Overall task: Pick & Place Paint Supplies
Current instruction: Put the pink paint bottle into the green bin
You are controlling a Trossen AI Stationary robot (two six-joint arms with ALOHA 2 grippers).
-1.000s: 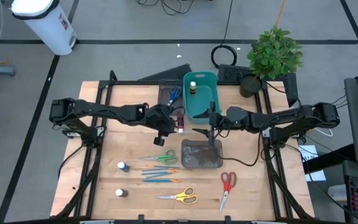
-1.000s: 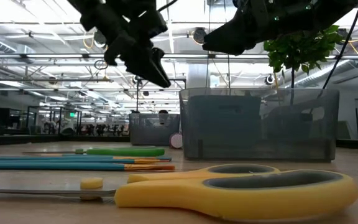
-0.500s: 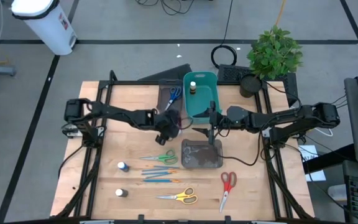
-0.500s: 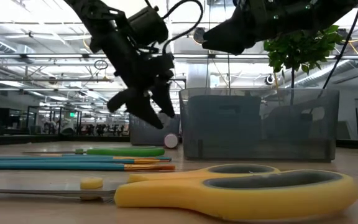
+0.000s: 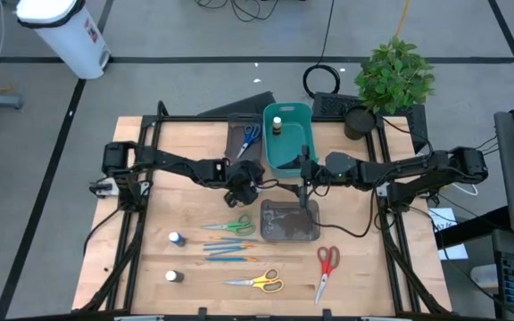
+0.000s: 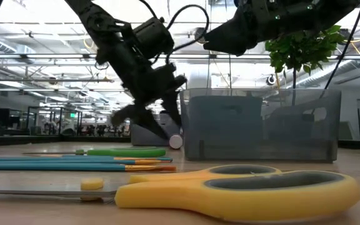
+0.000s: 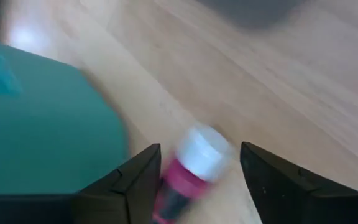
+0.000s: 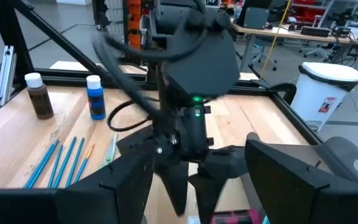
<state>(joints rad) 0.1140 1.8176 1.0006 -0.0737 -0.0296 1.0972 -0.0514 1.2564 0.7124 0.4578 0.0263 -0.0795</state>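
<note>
A small pink paint bottle (image 7: 188, 171) with a white cap lies on its side on the wooden table, beside the teal bin (image 5: 288, 143); the low view shows its cap (image 6: 175, 142). My left gripper (image 7: 197, 180) is open and tipped down over it, one finger on each side. My right gripper (image 8: 197, 158) hangs open and level above the gap between the bin and a dark tray (image 5: 288, 223). Green scissors (image 5: 232, 226), brushes (image 5: 230, 251), yellow scissors (image 5: 259, 283), red scissors (image 5: 327, 266) and two bottles (image 5: 176, 238) lie on the near half. My left gripper straddles the pink bottle from above, slanting down. One finger (image 7: 135, 183) stands right against the bottle's pink body (image 7: 173, 186); I cannot tell whether it touches. The other finger stands clear of the cap. The bottle rests on the table.
Blue scissors (image 5: 249, 135) lie in a dark tray left of the bin, and one bottle (image 5: 277, 125) stands inside the bin. A potted plant (image 5: 393, 76) stands at the far right corner. Black frame rails run along both table sides.
My left gripper has come down toward the pink bottle beside the bin, rolling about its own axis and opening as it sank; its fingers now stand around the bottle. The bottle has stayed lying where it was.
</note>
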